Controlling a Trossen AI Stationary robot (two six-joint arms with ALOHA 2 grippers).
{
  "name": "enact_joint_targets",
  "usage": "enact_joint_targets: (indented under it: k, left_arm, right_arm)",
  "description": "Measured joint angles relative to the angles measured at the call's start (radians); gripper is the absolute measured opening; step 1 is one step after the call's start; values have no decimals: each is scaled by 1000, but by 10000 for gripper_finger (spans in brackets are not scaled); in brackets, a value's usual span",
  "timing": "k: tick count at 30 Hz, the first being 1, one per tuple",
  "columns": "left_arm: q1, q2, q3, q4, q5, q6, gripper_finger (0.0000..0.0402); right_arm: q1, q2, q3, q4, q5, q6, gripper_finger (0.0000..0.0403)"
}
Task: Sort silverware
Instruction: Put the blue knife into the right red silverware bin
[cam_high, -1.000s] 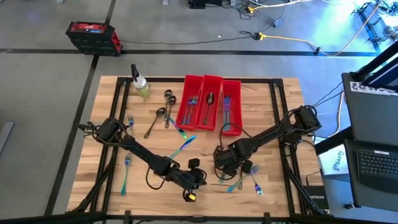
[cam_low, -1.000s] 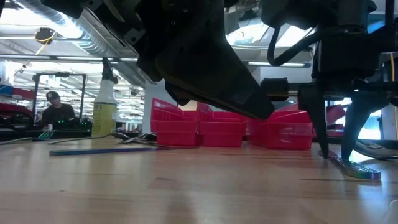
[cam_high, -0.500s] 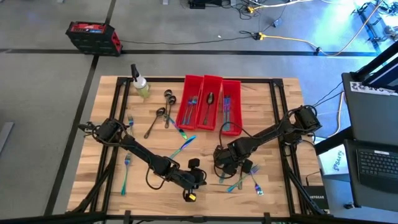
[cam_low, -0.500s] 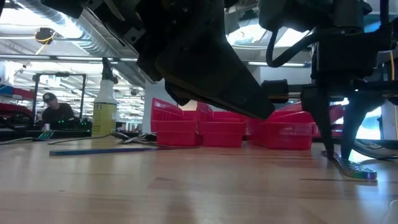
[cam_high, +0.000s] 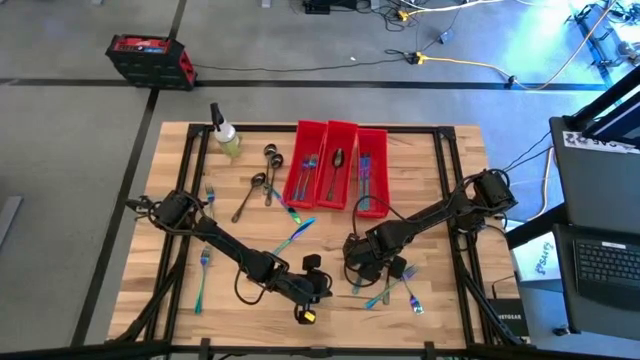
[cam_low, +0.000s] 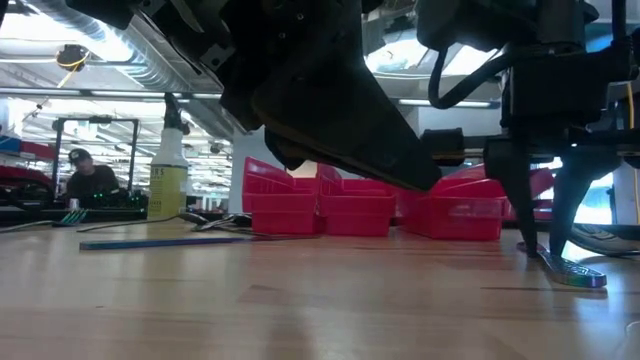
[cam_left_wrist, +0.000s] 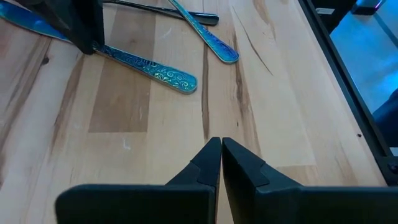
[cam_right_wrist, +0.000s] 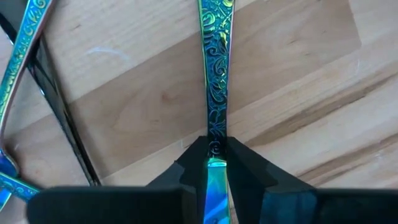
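An iridescent blue-green piece of silverware lies on the wooden table right of centre, and my right gripper stands over it, shut on it; the same gripper shows at the right of the low view. My left gripper hangs shut and empty just above the table, to the left of that piece. More silverware lies loose: forks at the left, dark spoons and a blue piece near the middle, and others by my right gripper. My right gripper pinches the piece between its two fingers where the patterned handle meets the smooth part. The fingers come from above, pointing down, and lie across it. The handle's free end rests on the table.
Three long red bins stand side by side at the far middle with silverware inside. A spray bottle stands at the far left. A thin dark piece and another iridescent handle lie close beside the held piece.
My right gripper's fingers have drawn closer together on the iridescent piece, whose handle end has slid slightly along the table toward the gripper.
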Motion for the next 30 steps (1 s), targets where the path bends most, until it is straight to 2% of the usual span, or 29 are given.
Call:
enact_joint_targets:
  k: [5, 30]
  left_arm:
    - [0, 0, 0, 0, 0, 0, 0]
    - [0, 0, 0, -28, -44, -16, 0]
  right_arm:
    - [0, 0, 0, -1, 0, 0, 20]
    - [0, 3, 39, -44, 1, 27, 26]
